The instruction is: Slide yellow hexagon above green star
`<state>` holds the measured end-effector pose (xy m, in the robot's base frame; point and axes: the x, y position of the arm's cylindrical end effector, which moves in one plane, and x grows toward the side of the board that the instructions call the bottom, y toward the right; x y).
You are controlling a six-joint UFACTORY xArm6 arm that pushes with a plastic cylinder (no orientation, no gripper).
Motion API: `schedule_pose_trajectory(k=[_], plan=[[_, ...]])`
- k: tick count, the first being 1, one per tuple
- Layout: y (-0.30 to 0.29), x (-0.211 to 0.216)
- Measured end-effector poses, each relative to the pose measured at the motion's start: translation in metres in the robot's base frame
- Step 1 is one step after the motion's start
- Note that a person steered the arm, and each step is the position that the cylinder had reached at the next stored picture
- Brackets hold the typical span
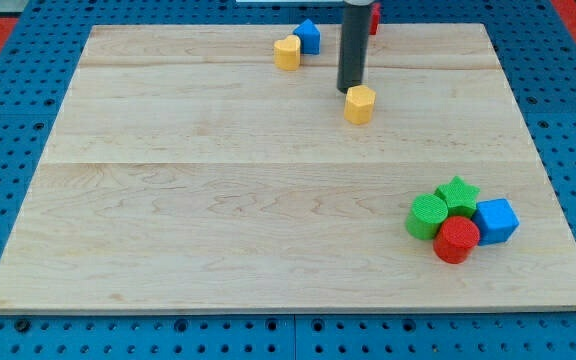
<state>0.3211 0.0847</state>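
Rod stands near the bench's point(218, 200) top edge, a little right of centre. My tip point(350, 90) sits at about 11 o'clock of the yellow hexagon point(360, 104), touching it or just short; contact cannot be told for sure. No pincer on this rig, just the bare rod, so nothing to read as apart or together.

The yellow hexagon lies in the upper middle of the bench. The green star point(458, 193) is well apart from it, off at roughly 5 o'clock, packed in a cluster near the bench's lower right: green cylinder point(427, 217) touching at its 8 o'clock, red cylinder point(457, 240) at 6, blue cube point(496, 220) at 4. The star's 12 o'clock side looks free.

By my reading, the step in hand is the long push toward 5 o'clock. To do it well:
- Keep my tip behind the hexagon's centre line, at its 11 o'clock face, so it does not roll off sideways.
- Correct early; a flat-sided piece tends to pivot on an off-centre shove.
- Stop with the hexagon near the star's 12 o'clock, short of touching, so the cluster is not knocked.

Elsewhere: a yellow block point(287, 52), shape unclear, and a blue block point(308, 36) touching near the top edge; a red block point(374, 17) partly hidden behind the rod. All out of the path.
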Motion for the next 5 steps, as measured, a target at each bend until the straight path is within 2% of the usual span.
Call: schedule_pose_trajectory(k=[3,5], plan=[[0.009,0.069],[0.082,0.120]])
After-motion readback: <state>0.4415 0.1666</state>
